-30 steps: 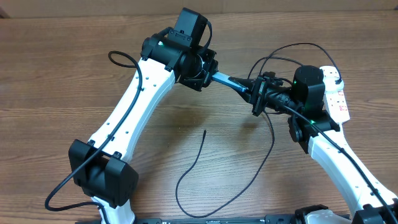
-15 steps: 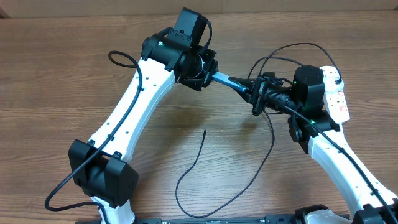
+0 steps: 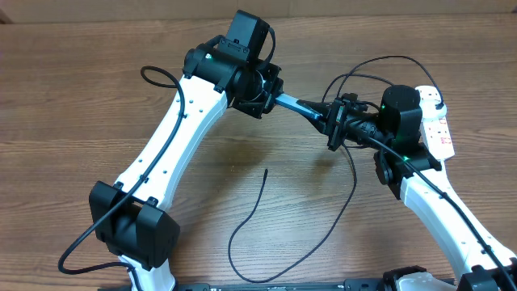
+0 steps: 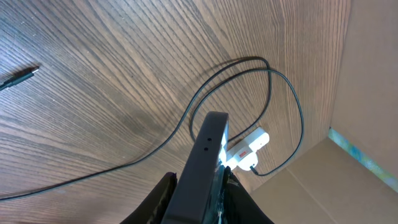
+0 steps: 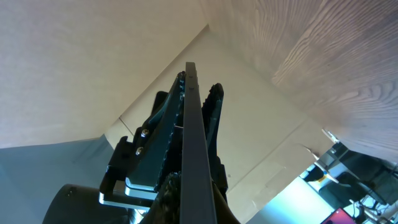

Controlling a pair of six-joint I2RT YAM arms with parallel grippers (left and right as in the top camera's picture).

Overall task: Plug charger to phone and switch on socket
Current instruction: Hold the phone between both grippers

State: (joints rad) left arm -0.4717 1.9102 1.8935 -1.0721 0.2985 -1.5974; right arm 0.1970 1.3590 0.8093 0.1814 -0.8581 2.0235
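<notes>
Wood-grain bench [image 3: 81, 97] fills the whole overhead shot, brown planks all the way across. On it are two white-and-black arms: the left arm [image 3: 170, 145] reaches from the near-left corner up toward the top middle, and the right arm [image 3: 444, 210] comes up along the right side and bends inward to meet it.

Next down in size is the socket [image 3: 439, 123], a white strip with red switches. It lies flat at the far right, and the right arm's dark wrist covers part of it.

The phone [image 3: 292, 104] is up off the bench, strung between the two arms near the top middle. From above you only get a thin sliver of cyan. Both wrist cams see it edge-on as a dark slab.

The left fingers [image 3: 271, 94] are closed onto one end of the phone. The right fingers [image 3: 333, 121] are pinched nearly all the way together on the other end.

The charger [image 3: 250, 214] is a thin black cable. It lies loose in a big loop on the near half of the bench, then runs up under the right arm toward the socket. I can't tell if its plug is seated there.

The connector tip [image 3: 266, 170] lies bare on the wood, well apart from the phone.
</notes>
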